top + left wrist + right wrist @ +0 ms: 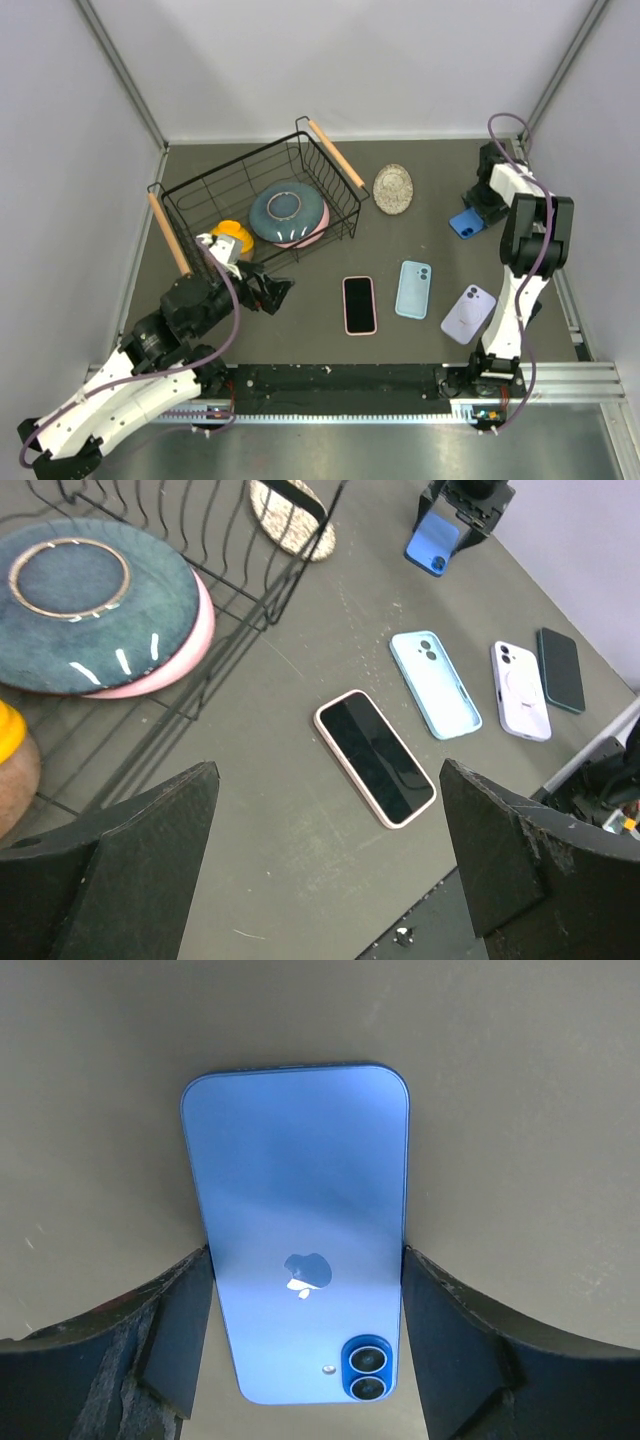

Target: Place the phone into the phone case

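A blue phone (300,1220) lies back up with its camera end toward my right gripper (305,1260), whose fingers press on both long edges. In the top view this is at the far right (465,223); I cannot tell whether the phone is lifted off the table. A light blue case (413,289), a lilac case (468,313) and a pink-edged phone (359,304) lying screen up sit in a row at mid table. My left gripper (270,290) is open and empty, left of the pink-edged phone (375,757).
A black wire basket (330,190) with wooden handles holds a blue-grey plate (287,210) on a pink one, plus an orange object (232,235). A speckled round disc (393,188) lies behind the cases. A dark green phone or case (560,668) lies beside the lilac case.
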You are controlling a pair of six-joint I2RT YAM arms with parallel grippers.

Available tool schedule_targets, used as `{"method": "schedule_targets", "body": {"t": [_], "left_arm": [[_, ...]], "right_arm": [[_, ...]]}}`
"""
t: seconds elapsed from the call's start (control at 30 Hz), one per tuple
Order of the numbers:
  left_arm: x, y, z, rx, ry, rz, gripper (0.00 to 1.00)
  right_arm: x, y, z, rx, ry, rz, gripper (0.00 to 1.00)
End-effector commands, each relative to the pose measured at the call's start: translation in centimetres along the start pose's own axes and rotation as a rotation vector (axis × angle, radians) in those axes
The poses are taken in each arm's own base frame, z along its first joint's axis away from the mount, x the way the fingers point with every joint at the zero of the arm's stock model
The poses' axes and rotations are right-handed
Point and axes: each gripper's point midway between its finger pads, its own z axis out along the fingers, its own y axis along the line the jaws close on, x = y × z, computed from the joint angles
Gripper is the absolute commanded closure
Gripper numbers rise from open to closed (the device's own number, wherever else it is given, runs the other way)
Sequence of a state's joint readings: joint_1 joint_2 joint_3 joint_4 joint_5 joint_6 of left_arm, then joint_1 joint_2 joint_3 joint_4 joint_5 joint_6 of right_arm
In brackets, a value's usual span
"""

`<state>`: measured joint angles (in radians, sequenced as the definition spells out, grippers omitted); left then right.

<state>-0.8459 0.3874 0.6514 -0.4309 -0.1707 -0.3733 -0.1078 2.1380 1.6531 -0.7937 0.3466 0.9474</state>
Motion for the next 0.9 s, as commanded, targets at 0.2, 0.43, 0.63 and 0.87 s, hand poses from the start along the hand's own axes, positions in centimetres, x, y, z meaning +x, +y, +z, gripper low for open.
{"method": "schedule_targets", "body": {"t": [0.2, 0.43, 0.63, 0.87], "left_arm": [[-1.0, -3.2, 1.0, 0.11, 0.055, -0.071, 0.05], [0.8, -4.3, 2.6, 0.145, 0.158, -0.089, 0.09], [0.8, -4.7, 3.7, 0.139, 0.184, -0.088, 0.1], [1.0, -6.0, 5.5, 0.17, 0.228, -0.135, 0.15]], "right_arm": [[4.8, -2.1, -3.9, -0.236, 0.131, -0.186, 0.46], [5.4, -3.2, -5.7, -0.307, 0.105, -0.254, 0.49], [5.4, -3.1, -6.9, -0.376, 0.077, -0.27, 0.5], [5.9, -3.1, -8.2, -0.441, 0.084, -0.287, 0.53]]}}
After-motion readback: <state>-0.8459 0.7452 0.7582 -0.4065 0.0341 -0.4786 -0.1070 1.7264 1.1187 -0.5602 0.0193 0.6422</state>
